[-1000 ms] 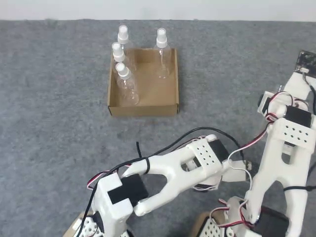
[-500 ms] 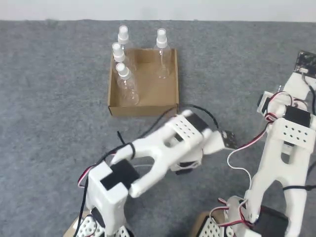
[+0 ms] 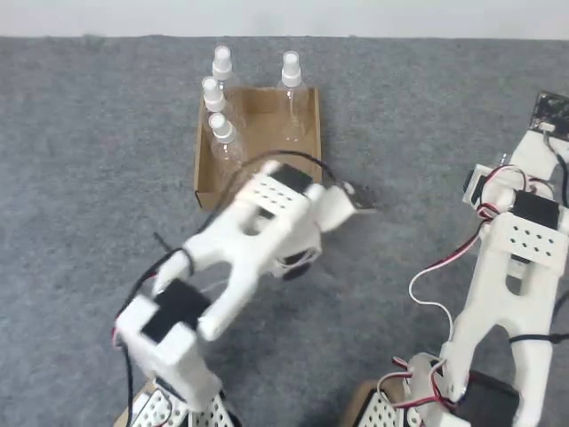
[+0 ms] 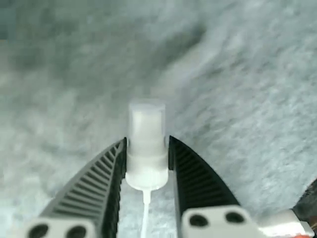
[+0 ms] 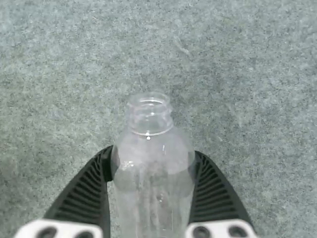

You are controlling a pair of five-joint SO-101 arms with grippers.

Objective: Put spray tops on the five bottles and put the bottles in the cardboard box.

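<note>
Pinching a white spray top [image 4: 146,151] by its collar, the left gripper [image 4: 146,144] hangs over the grey carpet [image 3: 89,178]; the left arm [image 3: 258,227] stands just at the near wall of the cardboard box [image 3: 316,133]; four capped bottles [image 3: 292,84] stand upright in the box; the right gripper [image 5: 152,156] clamps an uncapped clear bottle [image 5: 151,173] by its shoulders, well apart from the box.
</note>
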